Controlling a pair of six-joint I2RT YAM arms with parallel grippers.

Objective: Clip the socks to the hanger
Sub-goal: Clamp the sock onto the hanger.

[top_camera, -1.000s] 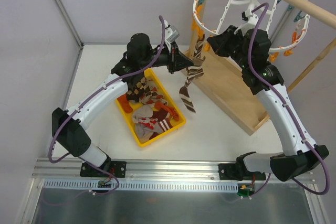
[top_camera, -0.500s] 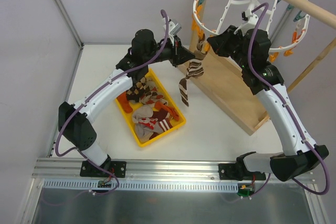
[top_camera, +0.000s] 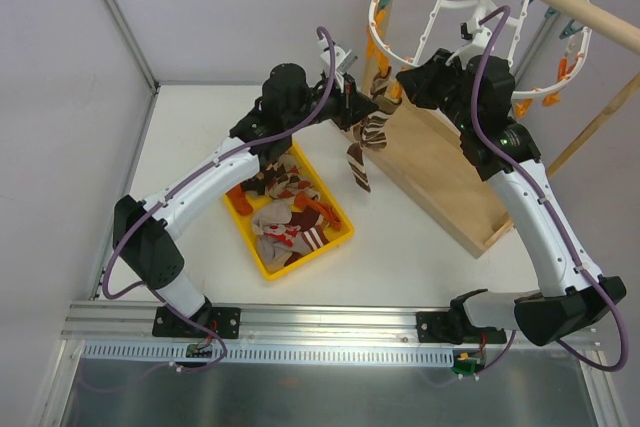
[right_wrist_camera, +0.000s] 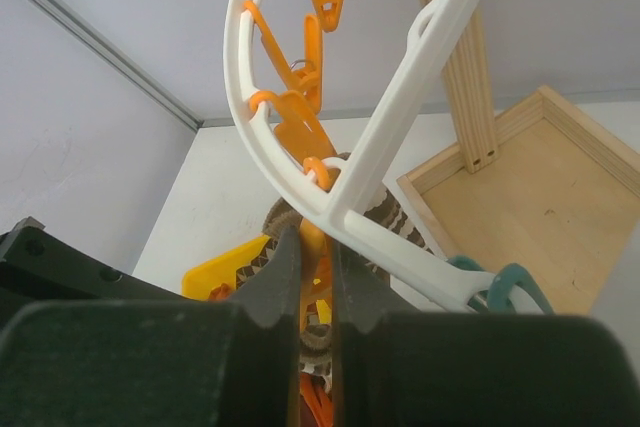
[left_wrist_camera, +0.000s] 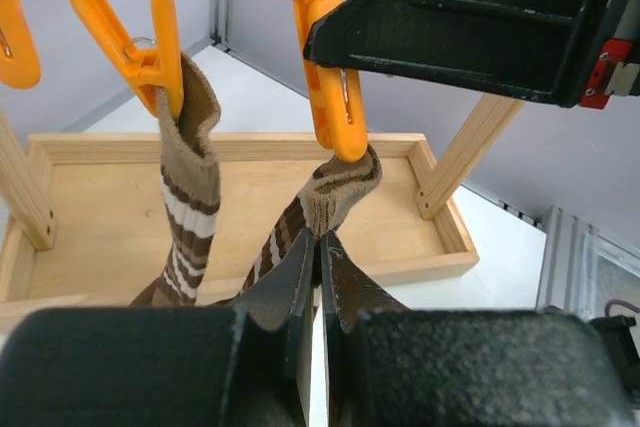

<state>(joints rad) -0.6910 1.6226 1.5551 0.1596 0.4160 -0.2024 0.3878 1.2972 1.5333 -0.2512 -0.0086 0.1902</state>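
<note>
While the left gripper pinches the striped sock between pressed-together fingers, its cuff stands straight above the fingertips, touching the lower end of the orange clothespin on the hanger, which the right gripper appears to be squeezing.

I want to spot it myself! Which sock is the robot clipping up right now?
Find the big white ring hanger at the top and look under its left rim, where there are two brown striped socks. Yours is the sock pinched by the left gripper, its top at the orange clip the right gripper squeezes. The neighbour sock hangs free from a second clip.
</note>
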